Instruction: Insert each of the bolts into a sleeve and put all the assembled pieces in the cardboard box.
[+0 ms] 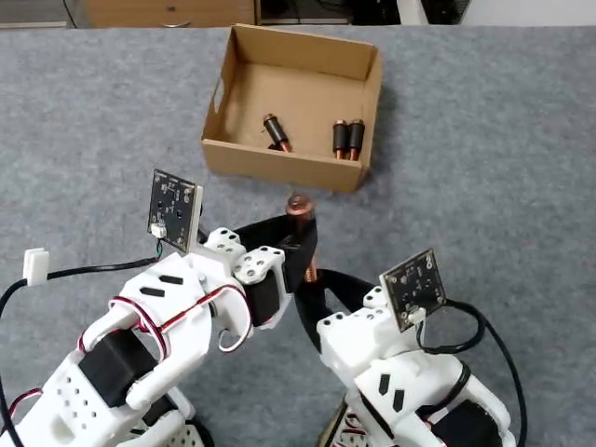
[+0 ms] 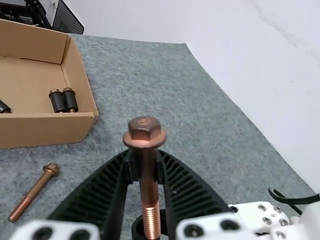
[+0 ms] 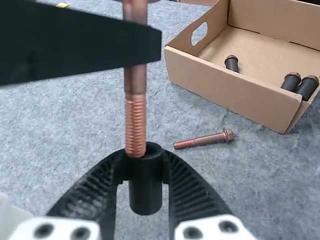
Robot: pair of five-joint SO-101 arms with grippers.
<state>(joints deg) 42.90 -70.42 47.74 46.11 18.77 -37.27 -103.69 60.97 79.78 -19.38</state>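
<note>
The left tool [image 2: 145, 160] pinches a bolt [image 2: 145, 132] upright, mid-frame in the high view, just below the cardboard box [image 1: 279, 166]. Its threaded tip meets the mouth of the sleeve [image 3: 146, 187], clamped upright in the right tool [image 3: 145, 170] directly beneath.

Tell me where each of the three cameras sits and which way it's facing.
High view: fixed above the table, looking down on the cardboard box, left arm and right arm.
Left wrist view: on the left arm, looking along the left gripper, shut on the bolt, toward the box.
Right wrist view: on the right arm, looking along the right gripper, shut on the sleeve, bolt tip at its mouth.
Shared: both wrist views show the box and a loose bolt.
</note>
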